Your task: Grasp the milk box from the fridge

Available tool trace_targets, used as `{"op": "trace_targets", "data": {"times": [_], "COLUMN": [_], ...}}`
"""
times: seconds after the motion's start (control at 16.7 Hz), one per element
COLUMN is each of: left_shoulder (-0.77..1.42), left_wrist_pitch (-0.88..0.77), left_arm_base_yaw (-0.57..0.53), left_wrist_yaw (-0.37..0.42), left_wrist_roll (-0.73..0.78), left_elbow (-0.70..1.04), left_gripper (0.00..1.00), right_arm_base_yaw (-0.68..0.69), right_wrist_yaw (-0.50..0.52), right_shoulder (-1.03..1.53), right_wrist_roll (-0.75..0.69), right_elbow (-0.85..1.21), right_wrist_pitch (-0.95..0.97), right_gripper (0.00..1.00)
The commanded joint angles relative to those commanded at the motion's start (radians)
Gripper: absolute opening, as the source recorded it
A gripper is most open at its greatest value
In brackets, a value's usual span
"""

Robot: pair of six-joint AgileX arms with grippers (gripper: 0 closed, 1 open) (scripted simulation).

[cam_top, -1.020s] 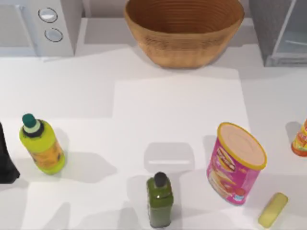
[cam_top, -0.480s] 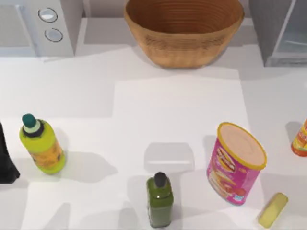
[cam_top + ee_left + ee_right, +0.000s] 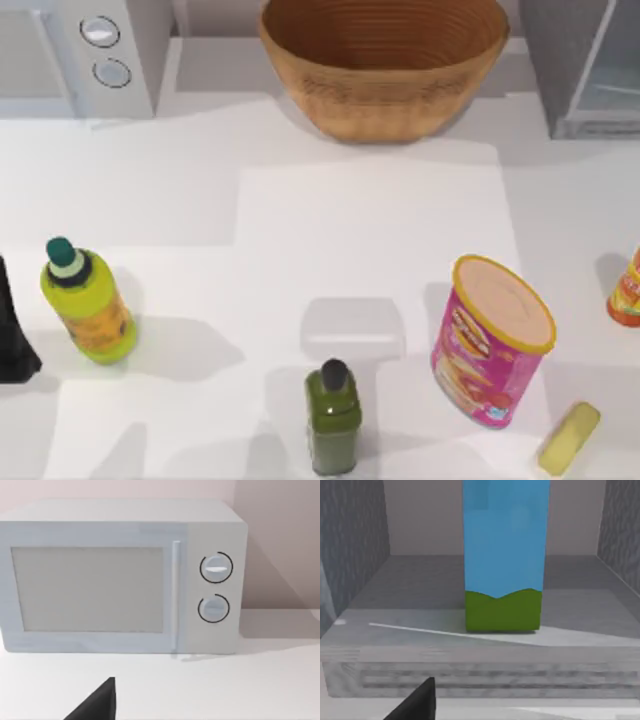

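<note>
- The milk box (image 3: pixel 504 555) stands upright on the floor of the fridge (image 3: pixel 360 575), set back from the front sill, with grey walls on both sides; in the top view the fridge (image 3: pixel 560 60) sits at the table's far right corner with its door open
- The right gripper (image 3: pixel 415 702) faces straight into the fridge, still outside the sill; only one dark finger shows, so I cannot tell whether the jaws are apart or together
- The left gripper (image 3: pixel 95 705) points at the microwave (image 3: pixel 120 575) on the far left of the table, apparently idle; its jaws cannot be judged either
- Risk: going in too low could strike the raised sill and stop the reach short of the box
- Risk: the box is tall and narrow, so a nudge from one finger before both sides are bracketed could tip it or push it to the back wall
- Risk: the side walls leave wide room for spread fingers, but a slanted approach could scrape one
- No writing can be read on the milk box; it shows plain blue above a green band
- The pink chip can (image 3: pixel 490 345) and the yellow bottle (image 3: pixel 88 305) carry printed labels, too small to read
</note>
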Motion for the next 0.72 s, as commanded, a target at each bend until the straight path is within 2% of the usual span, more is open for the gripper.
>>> {"op": "trace_targets", "data": {"times": [0.48, 0.72], "left_shoulder": [0.0, 0.0], "left_wrist_pitch": [0.0, 0.0], "left_arm_base_yaw": [0.0, 0.0], "left_wrist_yaw": [0.0, 0.0], "left_wrist_roll": [0.0, 0.0], "left_elbow": [0.0, 0.0], "left_gripper": [1.0, 1.0], "right_arm_base_yaw": [0.169, 0.235], "right_wrist_yaw": [0.178, 0.244], "right_shoulder": [0.261, 0.323], "right_wrist_roll": [-0.004, -0.005], "right_elbow": [0.571, 0.731], "right_wrist_pitch": [-0.295, -0.404], "right_gripper": [1.0, 1.0]}}
